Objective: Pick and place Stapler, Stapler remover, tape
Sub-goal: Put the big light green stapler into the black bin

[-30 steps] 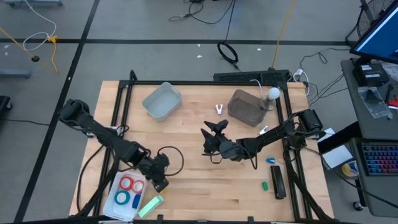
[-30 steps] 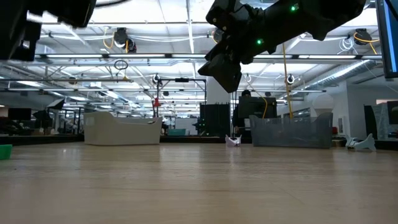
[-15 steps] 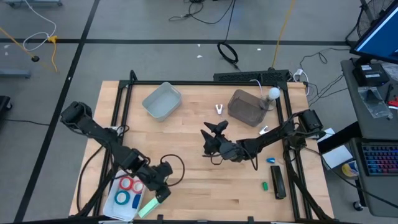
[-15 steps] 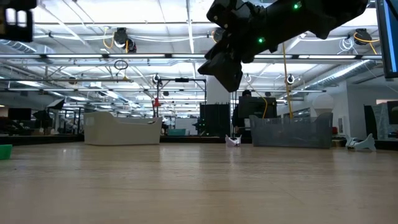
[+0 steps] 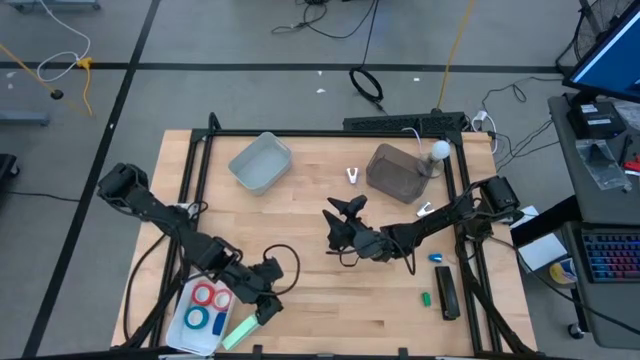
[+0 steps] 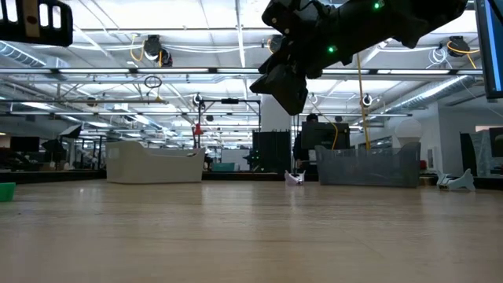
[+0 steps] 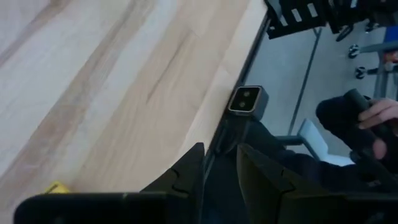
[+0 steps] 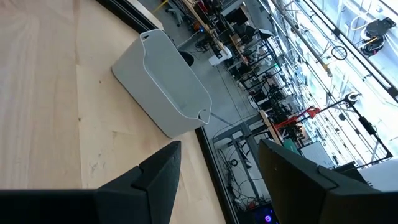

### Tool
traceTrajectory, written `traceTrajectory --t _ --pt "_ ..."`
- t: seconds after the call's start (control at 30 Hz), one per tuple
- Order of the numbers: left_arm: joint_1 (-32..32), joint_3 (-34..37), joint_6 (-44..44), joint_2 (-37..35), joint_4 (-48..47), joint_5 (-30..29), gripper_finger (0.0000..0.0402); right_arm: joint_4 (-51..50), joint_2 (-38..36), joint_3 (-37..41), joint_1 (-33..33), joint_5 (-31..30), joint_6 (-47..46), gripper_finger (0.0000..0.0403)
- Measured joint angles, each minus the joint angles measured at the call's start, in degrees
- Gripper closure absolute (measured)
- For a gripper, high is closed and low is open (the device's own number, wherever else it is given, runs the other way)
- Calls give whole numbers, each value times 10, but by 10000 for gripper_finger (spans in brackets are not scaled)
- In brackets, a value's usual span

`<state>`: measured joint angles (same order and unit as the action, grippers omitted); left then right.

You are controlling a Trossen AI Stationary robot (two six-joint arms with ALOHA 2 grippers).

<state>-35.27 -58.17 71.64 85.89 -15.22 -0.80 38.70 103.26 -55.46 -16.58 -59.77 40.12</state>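
Note:
Red and blue tape rolls (image 5: 208, 308) lie in a white tray (image 5: 183, 325) at the near left corner. My left gripper (image 5: 268, 308) hovers just right of the tray, near the table's front edge; its fingers (image 7: 219, 152) stand a little apart with nothing between them. My right gripper (image 5: 342, 208) hangs open above mid-table (image 6: 287, 86), pointing toward a pale grey bin (image 8: 168, 93). A small white thing, likely the stapler remover (image 5: 352, 176), lies on the table beyond it. At the near right lies a black oblong, likely the stapler (image 5: 447, 293).
A pale green oblong (image 5: 240, 332) lies beside the tray. A dark grey bin (image 5: 397, 172) and a white ball (image 5: 440, 150) stand at the far right. Small green (image 5: 425, 298) and blue (image 5: 437, 258) bits lie near the stapler. A person's hand (image 7: 373, 115) shows beyond the front edge.
My left gripper has gone toward the table's near edge and a little to the right, past the tray's right side, and has tipped upward. Its fingers have kept their gap. The right arm has kept still.

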Motion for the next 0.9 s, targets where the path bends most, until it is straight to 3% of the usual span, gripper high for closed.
traceTrajectory --t 0.13,0.37,0.5,0.67,0.9 --pt "0 0 -8 0 0 -2 284 0 0 0 0 0 0 195" --pt "0 0 -50 0 0 -4 169 0 0 0 0 0 0 195" --pt "2 0 -59 0 5 6 124 0 0 0 0 0 0 195" --pt "-4 0 -83 0 13 -7 95 0 0 0 0 -1 0 195" --pt "-1 0 -58 7 -67 -7 80 0 0 0 0 -1 0 195"
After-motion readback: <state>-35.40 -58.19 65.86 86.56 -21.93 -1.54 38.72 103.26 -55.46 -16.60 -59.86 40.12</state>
